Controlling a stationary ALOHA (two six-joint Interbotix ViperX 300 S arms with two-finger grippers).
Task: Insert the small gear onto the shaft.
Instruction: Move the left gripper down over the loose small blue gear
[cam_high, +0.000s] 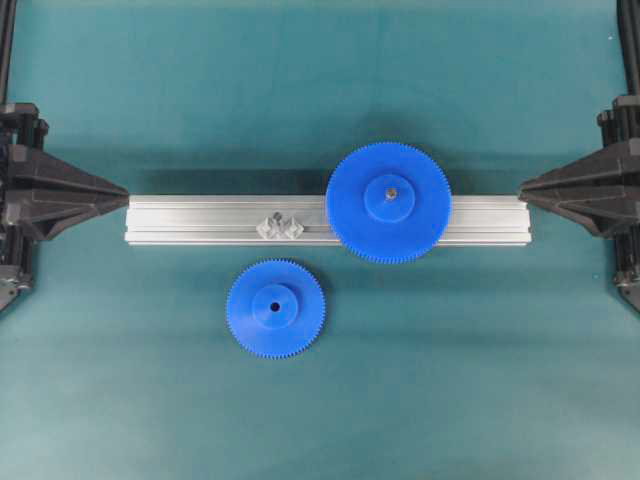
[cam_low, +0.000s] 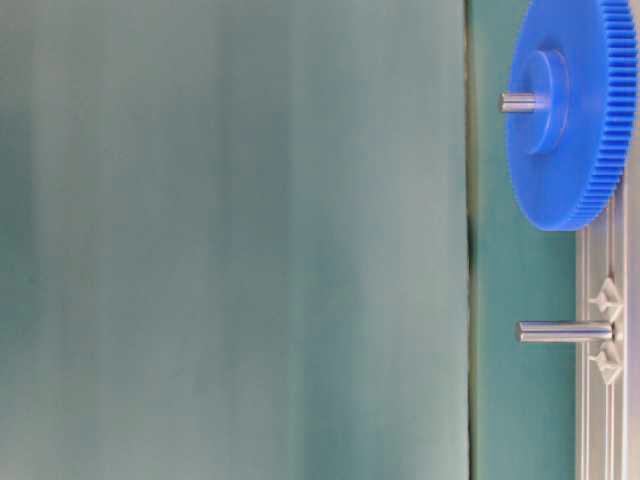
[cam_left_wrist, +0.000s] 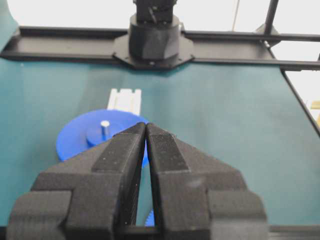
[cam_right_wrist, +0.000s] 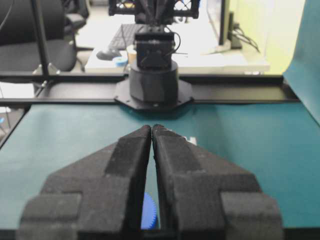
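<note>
A teal mat covers the tabletop (cam_high: 300, 400), and past its far edge the right wrist view shows an office with a black chair (cam_right_wrist: 30, 45), a keyboard (cam_right_wrist: 125, 35) and a cluttered desk (cam_right_wrist: 210, 55). A black frame rail (cam_right_wrist: 240, 92) borders the mat, with the opposite arm's round base bolted to it. Across the middle of the mat lies a long aluminium rail (cam_high: 200, 220), running left to right in the overhead view. The large blue gear (cam_high: 388, 203) sits on its right half, on its own pin. The shaft (cam_low: 562, 331) stands upright from the rail left of centre, on a small silvery cross-shaped bracket (cam_high: 280, 227), bare. The small gear (cam_high: 275, 308) lies flat on the mat just in front of the rail, hub up, almost directly below the shaft in the overhead view and apart from it. The left pincer (cam_high: 125, 190) hangs high above the rail's left end and the right pincer (cam_high: 522, 188) above its right end, both well apart from the small gear. Each pincer has its tips pressed together with nothing between them. No containers are on the mat.
</note>
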